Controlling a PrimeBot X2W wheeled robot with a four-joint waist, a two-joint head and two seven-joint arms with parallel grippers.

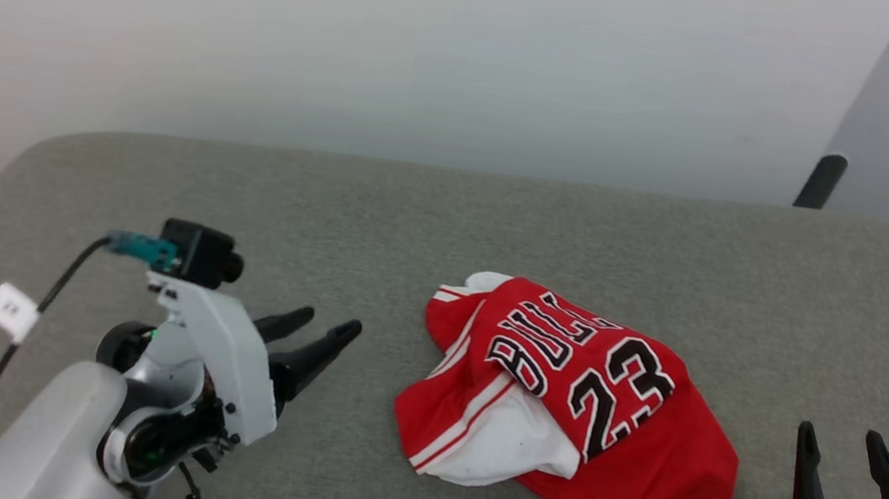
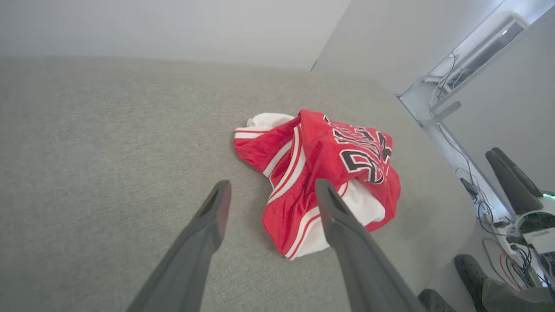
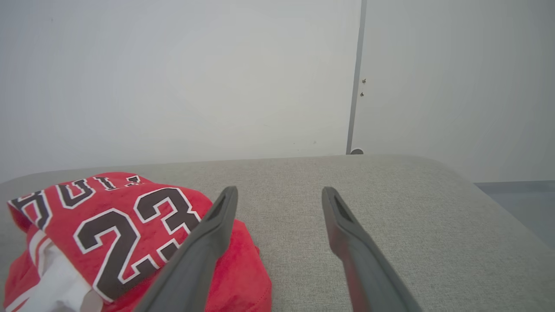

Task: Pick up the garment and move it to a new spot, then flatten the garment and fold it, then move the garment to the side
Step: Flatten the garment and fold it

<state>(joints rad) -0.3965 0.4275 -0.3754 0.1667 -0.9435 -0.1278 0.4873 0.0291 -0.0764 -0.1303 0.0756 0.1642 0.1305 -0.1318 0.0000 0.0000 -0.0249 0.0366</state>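
– Left gripper (image 1: 332, 322) sits closest in the head view, left of the garment (image 1: 570, 401). Is it holding anything?
– No. Its fingers are spread and empty. They aim at the garment but stand apart from it. I read that as lining up for the pick.
– And the right gripper (image 1: 840, 435)?
– It is right of the garment and apart from it, fingers parted with nothing between them. It probably waits there to leave the other arm room.
– Where is the garment itself?
– It lies crumpled in a heap on the grey table (image 1: 331, 202), the 23 facing up and white cloth poking out underneath.
– What does the left wrist view show?
– The two fingers frame the garment's near edge with its striped trim. That loose edge looks like the easiest bite. The right gripper shows beyond the garment.
– And the right wrist view?
– The garment lies left of the open fingers, which point past it at the wall. One finger overlaps the red cloth there, though the head view shows them apart.
– How far along is the task?
– Judging by the heap, nothing is done yet. The pick-up comes first.
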